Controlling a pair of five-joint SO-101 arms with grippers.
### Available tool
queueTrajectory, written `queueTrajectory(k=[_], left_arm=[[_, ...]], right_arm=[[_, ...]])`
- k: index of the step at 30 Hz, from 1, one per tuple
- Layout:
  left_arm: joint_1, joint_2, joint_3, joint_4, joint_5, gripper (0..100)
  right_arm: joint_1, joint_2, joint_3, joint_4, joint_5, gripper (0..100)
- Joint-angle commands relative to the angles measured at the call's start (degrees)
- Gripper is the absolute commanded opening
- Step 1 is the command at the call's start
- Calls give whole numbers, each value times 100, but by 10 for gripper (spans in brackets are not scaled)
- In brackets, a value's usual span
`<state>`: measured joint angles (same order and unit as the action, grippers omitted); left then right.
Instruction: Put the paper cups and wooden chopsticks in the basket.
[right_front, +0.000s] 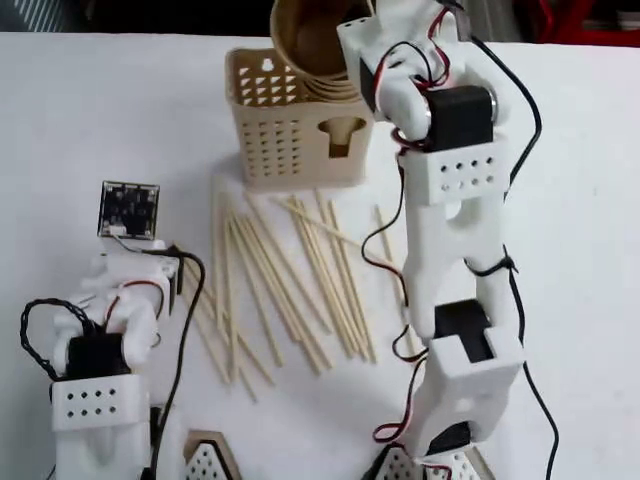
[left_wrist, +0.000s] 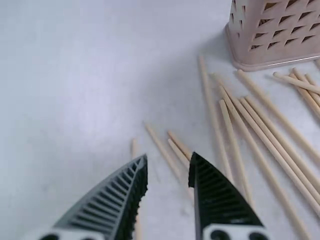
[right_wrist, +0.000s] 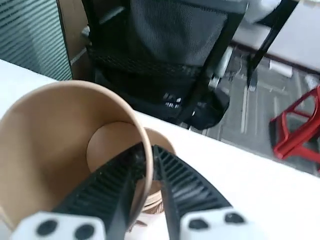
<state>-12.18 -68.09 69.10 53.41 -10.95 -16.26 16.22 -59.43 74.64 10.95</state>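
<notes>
Clamping the rim of a paper cup (right_wrist: 55, 140), the right gripper (right_wrist: 147, 150) holds it above the far-centre basket (right_front: 285, 140); wooden chopsticks (right_front: 290, 285) lie scattered just nearer, the left gripper (left_wrist: 167, 167), jaws apart, over their left edge.

The high view's edge cuts off the paper cup (right_front: 302, 42).

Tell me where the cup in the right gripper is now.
In the high view the cup hangs at the table's far side, over the back of the basket, its wall pinched in the right gripper.
</notes>
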Motion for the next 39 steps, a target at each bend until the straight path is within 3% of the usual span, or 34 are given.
queueTrajectory(k=[1, 8, 12, 17, 29, 39], left_arm=[[-57, -92, -26, -141, 53, 147], [-57, -92, -26, -149, 44, 147], [-57, -92, -26, -149, 44, 147], [-57, -92, -26, -149, 44, 147], [-57, -92, -26, -149, 35, 147], [-57, -92, -26, -149, 35, 147]], right_arm=[[233, -13, -264, 4, -290, 22], [479, 198, -264, 13, -492, 37], [444, 330, -264, 136, -510, 166], [426, 171, -440, 312, -1275, 267], [365, -295, -615, 734, -1257, 265], [215, -523, -448, 2413, -1257, 186]])
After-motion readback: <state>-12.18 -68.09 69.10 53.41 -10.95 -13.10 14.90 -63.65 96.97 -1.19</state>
